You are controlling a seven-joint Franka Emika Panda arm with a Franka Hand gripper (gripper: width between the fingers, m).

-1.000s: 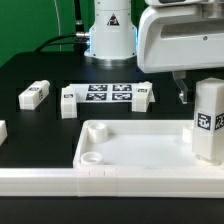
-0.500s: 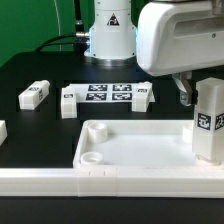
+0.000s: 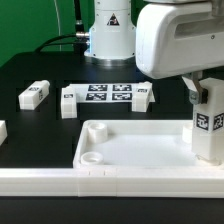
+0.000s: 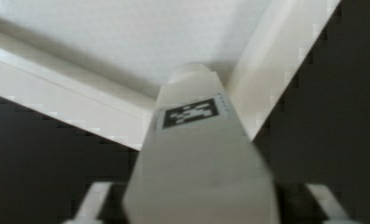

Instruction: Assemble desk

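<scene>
The white tray-like tabletop (image 3: 135, 150) lies at the front with its rim up; a round socket (image 3: 92, 157) shows in its near corner on the exterior view's left. One white square leg (image 3: 208, 128) with a tag stands upright in the corner on the exterior view's right. My gripper (image 3: 207, 97) is down over the top of this leg, one dark finger (image 3: 191, 93) pressed against its side. In the wrist view the leg (image 4: 201, 140) runs up between my gripper's (image 4: 200, 205) two fingers, over the tabletop's rim (image 4: 57, 75).
Loose tagged legs lie on the black table: one (image 3: 36, 94) at the exterior view's left, one (image 3: 68, 103) and another (image 3: 145, 95) beside the marker board (image 3: 108, 94). A long white border rail (image 3: 100, 186) runs along the front. The robot base (image 3: 108, 35) stands behind.
The fingers have closed in from wide open onto the upright leg's top. The hand shifted slightly toward the exterior view's left. The other parts have not moved.
</scene>
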